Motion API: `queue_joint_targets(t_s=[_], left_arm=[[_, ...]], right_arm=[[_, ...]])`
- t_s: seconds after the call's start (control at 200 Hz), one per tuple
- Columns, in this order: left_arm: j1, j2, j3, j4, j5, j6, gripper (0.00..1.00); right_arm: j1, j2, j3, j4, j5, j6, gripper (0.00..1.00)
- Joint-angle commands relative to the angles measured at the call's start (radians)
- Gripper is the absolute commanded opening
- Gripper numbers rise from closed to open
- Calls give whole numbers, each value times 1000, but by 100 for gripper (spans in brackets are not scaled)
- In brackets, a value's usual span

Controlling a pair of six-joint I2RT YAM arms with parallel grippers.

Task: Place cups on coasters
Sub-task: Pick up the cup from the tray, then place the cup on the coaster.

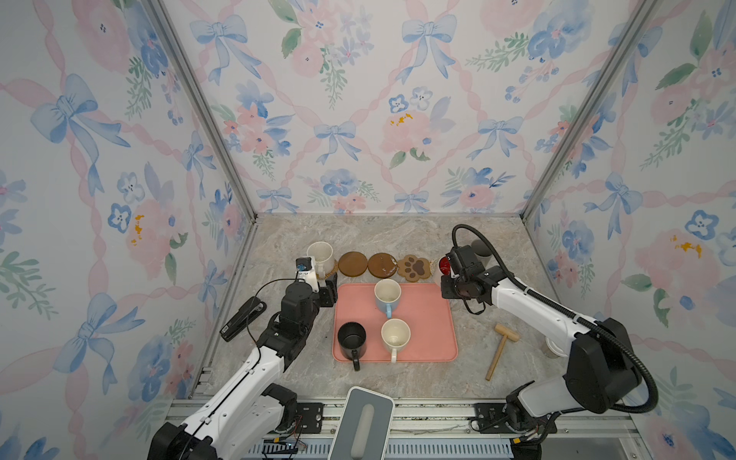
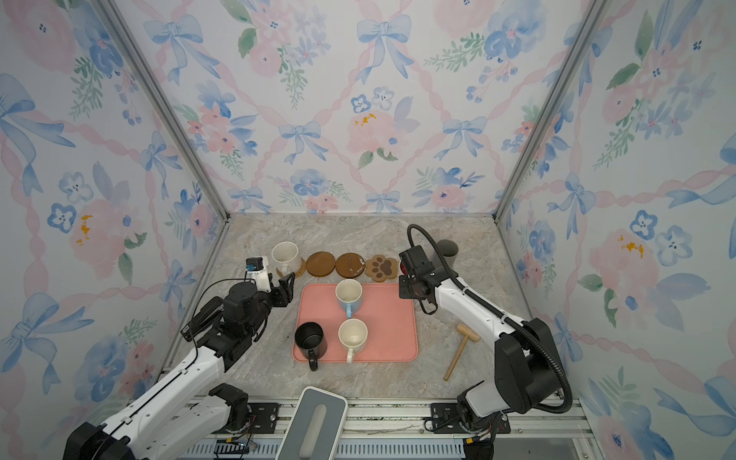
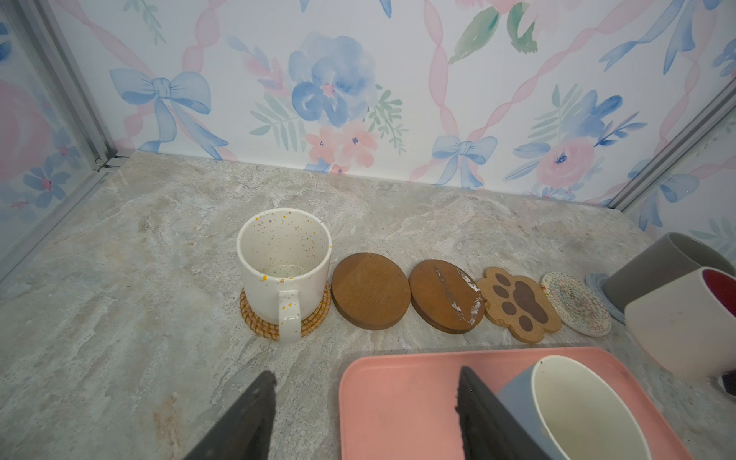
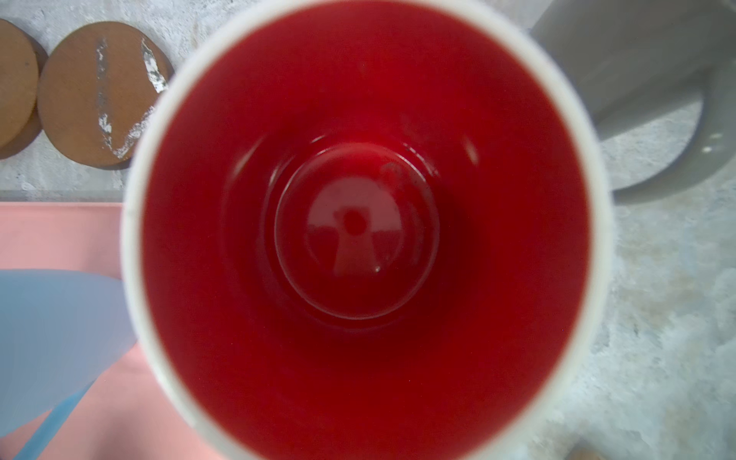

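I have the white mug with the red inside [image 3: 677,318] hanging tilted and clear of the table, just beside the grey mug [image 3: 653,267]. The right wrist camera looks straight down into it. The right gripper [image 1: 449,278] has its fingers hidden, but with the mug hanging like that I take it to be clamped on it.

The left gripper [image 3: 364,394] stands apart and empty at the pink tray's [image 3: 398,378] edge.

My target is the bare cream woven coaster [image 3: 575,304], between the paw-print coaster [image 3: 517,302] and the grey mug. To seat the mug well, I'd level it first and centre its base over the weave. I'd then lower it slowly, keeping off the grey mug's wall, and let go only once it sits flat.

No mug or coaster carries any writing. The stapler [image 1: 243,318] has a small white label, too small to read.
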Motion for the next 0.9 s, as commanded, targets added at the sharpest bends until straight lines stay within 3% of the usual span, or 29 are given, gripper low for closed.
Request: queue_joint_targets(t_s=[0.0,0.34,0.895], left_arm=[[-10,7,18,-9,-18,-23,68],[-22,21,33,-8,-39,-18,68],[-37,44,45,-11,-60,-16,68]], right_arm=[[-31,39,65,74,-18,-41,0],[-102,143,152,114,-56,-92,0],[-130,291,245,124,-27,-120,0]])
